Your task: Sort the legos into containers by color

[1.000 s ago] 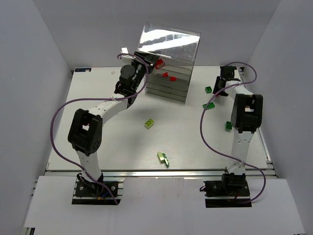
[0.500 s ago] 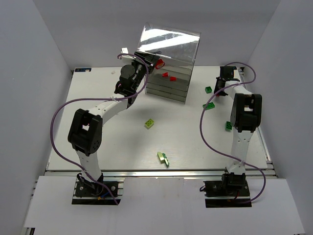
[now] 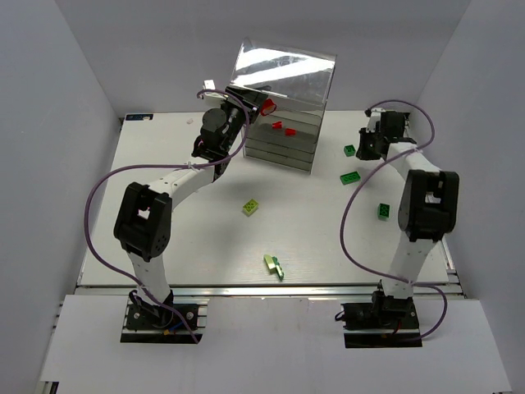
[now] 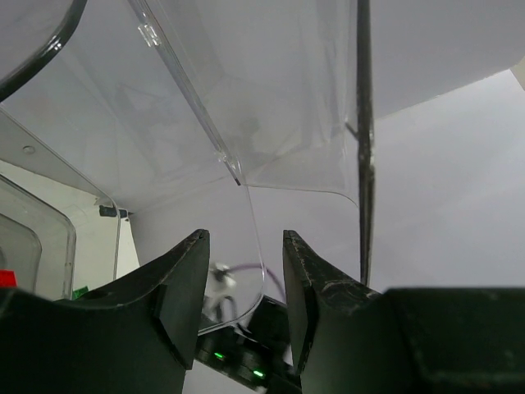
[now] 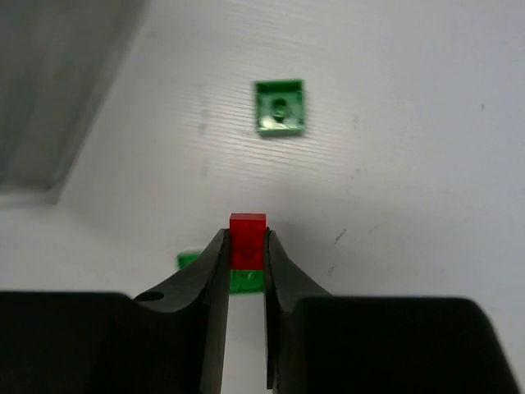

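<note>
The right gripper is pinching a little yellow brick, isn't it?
No, the brick is red, not yellow. The right wrist view shows the right gripper pinching a little red brick between its fingertips.
</note>
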